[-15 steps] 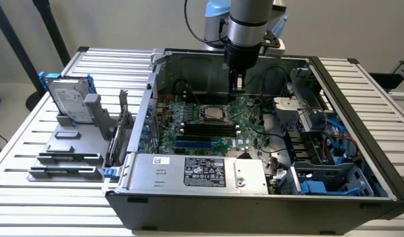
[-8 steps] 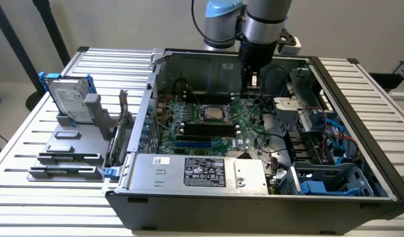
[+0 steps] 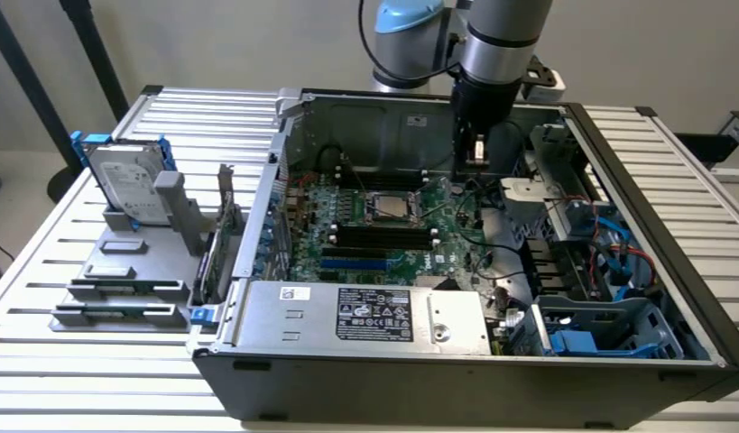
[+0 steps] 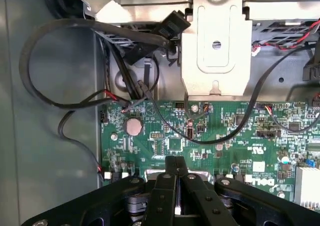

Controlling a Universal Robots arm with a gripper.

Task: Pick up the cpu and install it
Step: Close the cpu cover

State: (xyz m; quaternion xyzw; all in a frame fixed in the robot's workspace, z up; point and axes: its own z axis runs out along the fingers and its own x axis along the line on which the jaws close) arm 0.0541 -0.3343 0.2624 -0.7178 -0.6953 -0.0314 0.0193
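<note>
A small silvery square chip, the cpu, lies flat inside the socket frame in the middle of the green motherboard. My gripper hangs over the board's back corner on the exterior view's right, apart from the cpu and above it. In the wrist view the gripper is shut: its black fingers meet at the tips with nothing visible between them, above the motherboard near a round coin battery.
The open computer case holds black cables, a metal bracket, a drive cage and a power supply. On the exterior view's left, a hard drive in a blue frame stands on a grey fixture.
</note>
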